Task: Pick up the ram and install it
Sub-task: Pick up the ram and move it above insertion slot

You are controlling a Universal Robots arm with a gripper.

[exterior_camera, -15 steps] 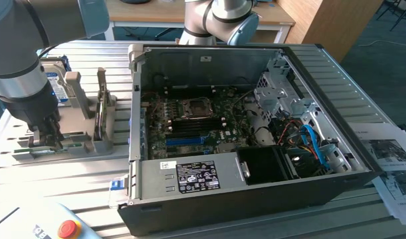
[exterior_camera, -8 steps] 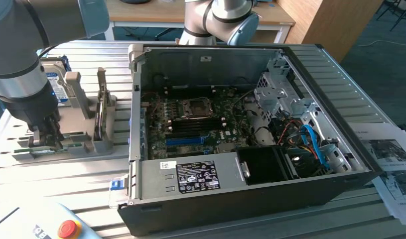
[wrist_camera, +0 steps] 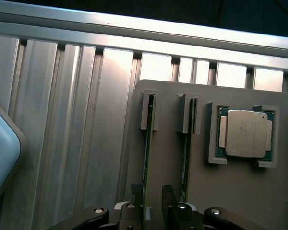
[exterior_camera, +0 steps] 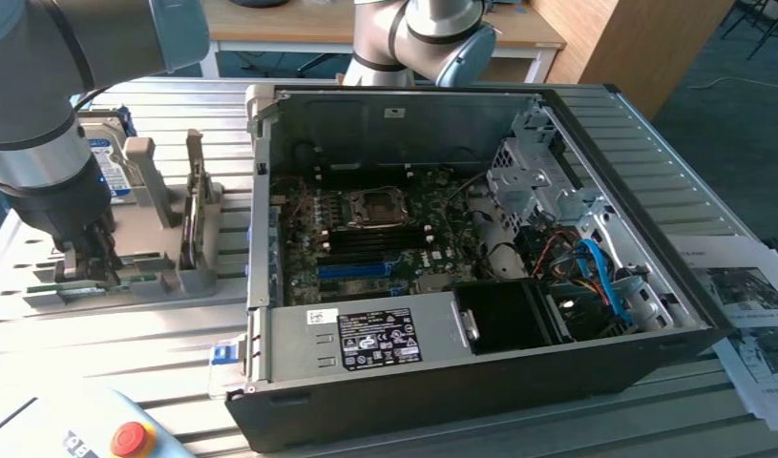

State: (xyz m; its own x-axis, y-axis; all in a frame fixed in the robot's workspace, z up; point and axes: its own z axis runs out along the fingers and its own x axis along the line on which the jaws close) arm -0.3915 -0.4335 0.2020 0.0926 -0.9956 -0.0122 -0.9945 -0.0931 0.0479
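Note:
Two ram sticks stand on edge in slots of a grey holder (wrist_camera: 230,191). One ram stick (wrist_camera: 147,143) runs between my fingertips, and the second ram stick (wrist_camera: 187,143) lies just beside it. My gripper (wrist_camera: 151,210) is open, one finger (wrist_camera: 132,211) on each side of the first stick without pinching it. In the exterior view my gripper (exterior_camera: 94,272) is lowered onto the holder (exterior_camera: 134,286) at that view's left, beside the open computer case (exterior_camera: 465,248). The motherboard's memory slots (exterior_camera: 363,258) lie inside the case.
A processor chip (wrist_camera: 245,133) sits in a pocket of the holder beside the sticks. A hard drive (exterior_camera: 105,157) stands behind my arm. A red emergency stop button (exterior_camera: 132,439) is at the front; papers (exterior_camera: 746,305) lie at the exterior view's right. The table (wrist_camera: 62,120) is ribbed aluminium.

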